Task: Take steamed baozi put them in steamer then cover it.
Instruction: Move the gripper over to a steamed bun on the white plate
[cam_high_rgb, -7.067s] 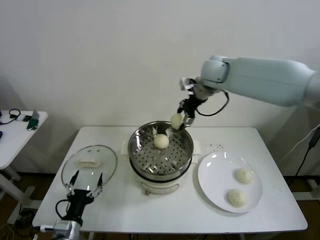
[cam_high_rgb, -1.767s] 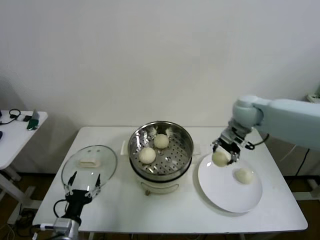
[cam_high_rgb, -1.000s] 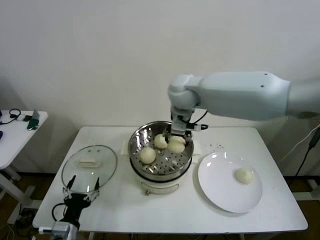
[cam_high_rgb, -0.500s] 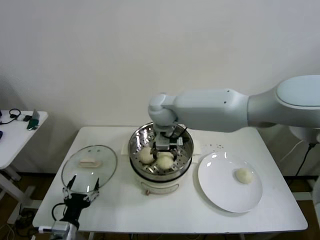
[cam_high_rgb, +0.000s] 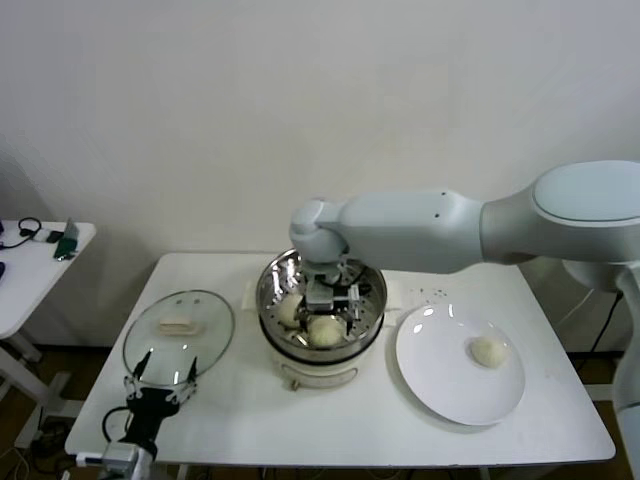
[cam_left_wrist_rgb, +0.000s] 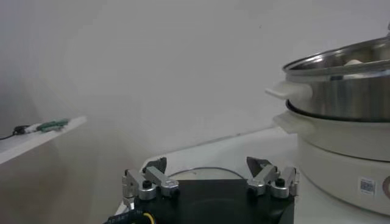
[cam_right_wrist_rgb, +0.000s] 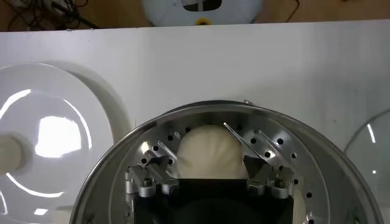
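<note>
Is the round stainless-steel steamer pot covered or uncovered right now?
Uncovered. The round clear glass lid lies flat on the white table beside the stainless-steel steamer pot, whose perforated tray and cream-white buns show.

Robot test lab, bare white wall (cam_high_rgb: 200, 120), plain white table (cam_high_rgb: 230, 400), cabled side bench (cam_high_rgb: 30, 260)

A white table (cam_high_rgb: 250, 410) fills the middle, backed by a plain white wall (cam_high_rgb: 200, 120). A white plate (cam_high_rgb: 440, 385) sits on its right side. Far left, a side table (cam_high_rgb: 25, 270) carries cables (cam_high_rgb: 25, 228) and a green item (cam_high_rgb: 66, 240).
</note>
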